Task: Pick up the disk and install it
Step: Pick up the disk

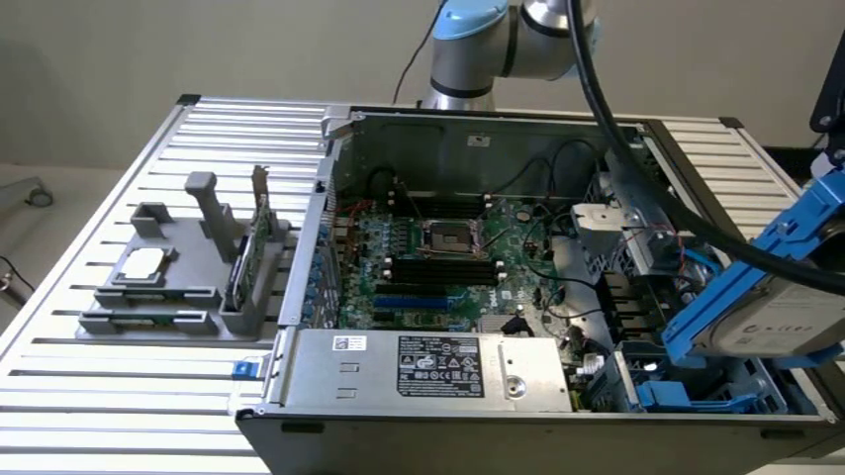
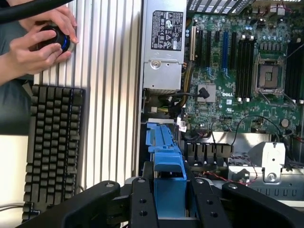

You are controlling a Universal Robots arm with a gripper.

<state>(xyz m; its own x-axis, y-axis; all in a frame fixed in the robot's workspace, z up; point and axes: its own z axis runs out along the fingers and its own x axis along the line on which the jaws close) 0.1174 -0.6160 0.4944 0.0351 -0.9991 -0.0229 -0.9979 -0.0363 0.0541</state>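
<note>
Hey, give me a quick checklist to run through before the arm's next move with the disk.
1. Grip: ok, the gripper clamps the disk by its blue carrier.
2. Installed: not ok, the disk is in the air near the drive bay.
3. Level: not ok, the disk is tilted in the exterior view.
4. Bay free of cables: cannot tell.
5. People clear: ok, a person's hands rest on a knob beside the keyboard.

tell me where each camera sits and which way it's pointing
Exterior view: off the arm, raised, looking down into the open computer case; the arm rises beyond it, the disk hangs tilted at the exterior view's right.
Wrist view: on the wrist, looking past the gripper, shut on the disk, into the case; a person's hands show near a keyboard.
Both share: the disk, motherboard and power supply.
</note>
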